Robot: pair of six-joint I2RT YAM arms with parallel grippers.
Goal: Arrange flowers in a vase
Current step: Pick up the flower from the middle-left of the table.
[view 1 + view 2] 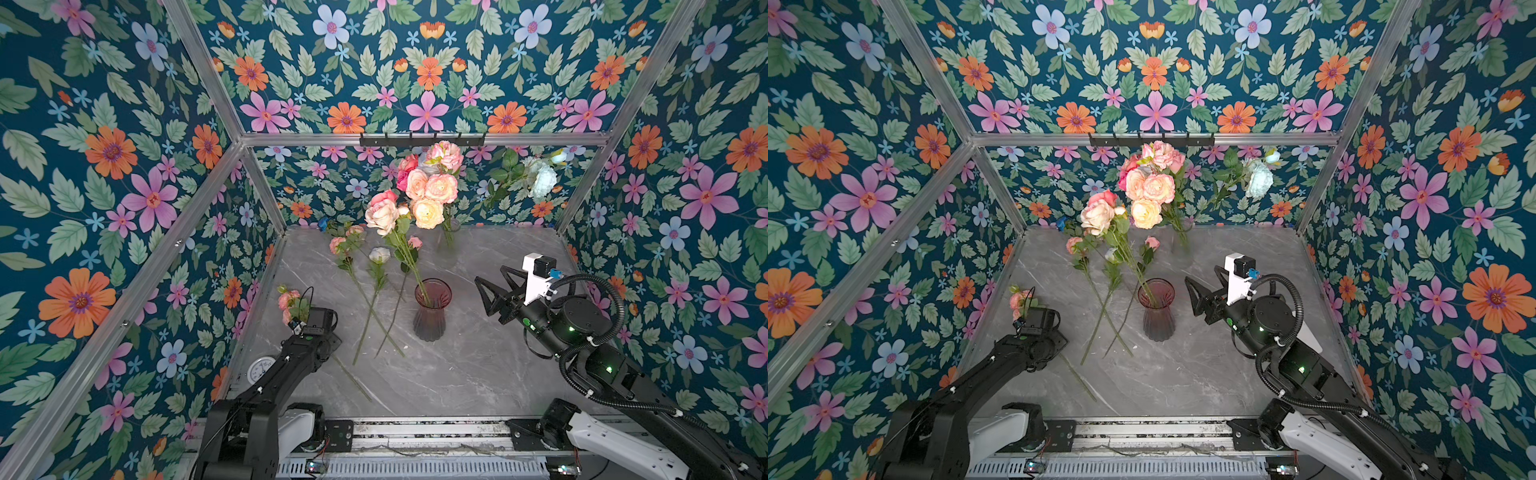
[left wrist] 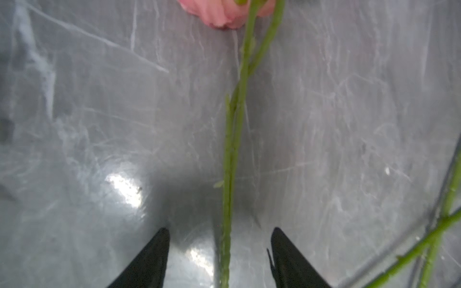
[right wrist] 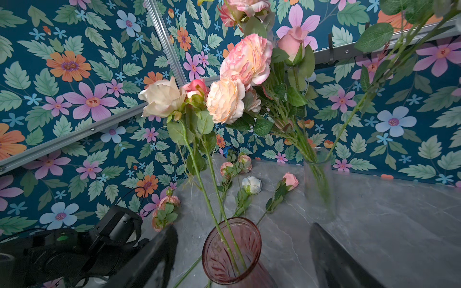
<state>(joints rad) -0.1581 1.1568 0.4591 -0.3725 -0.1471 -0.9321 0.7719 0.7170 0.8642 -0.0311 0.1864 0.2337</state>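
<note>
A grey marbled counter (image 1: 478, 374) forms the floor of a booth whose walls (image 1: 104, 166) carry dark blue wallpaper printed with flowers and leaves, framed by metal bars (image 1: 291, 139). A black hook rail (image 1: 422, 141) runs along the back bar. A ribbed pink vase (image 1: 432, 316) stands upright near the middle of the counter, and a clear vase (image 3: 318, 184) stands upright at the back edge. Two flowers, a cream rose (image 1: 381, 218) and a pink bud (image 1: 384, 196) just behind it, sit in the pink vase, their long stems leaning up and away toward the back left. The clear vase holds a bunch (image 1: 432, 183) of peach and pink blooms standing nearly upright, with one pale white bloom (image 1: 542, 180) leaning out to the right. Left of the pink vase, three loose flowers lie flat, a white rose (image 1: 379, 254) among them, with heads toward the back wall and stems running to the front, crossing one another. A pink spray (image 1: 289, 299) lies by the left wall, and its stem (image 1: 353, 380) slants toward the front and centre from under the left arm. In the left wrist view the left fingers (image 2: 154, 259) stand apart on either side of this stem, neither touching it, and it runs lengthwise between them toward the pink head. The right fingers (image 1: 486, 297) hang spread and empty just right of the pink vase, pointing at it.
</note>
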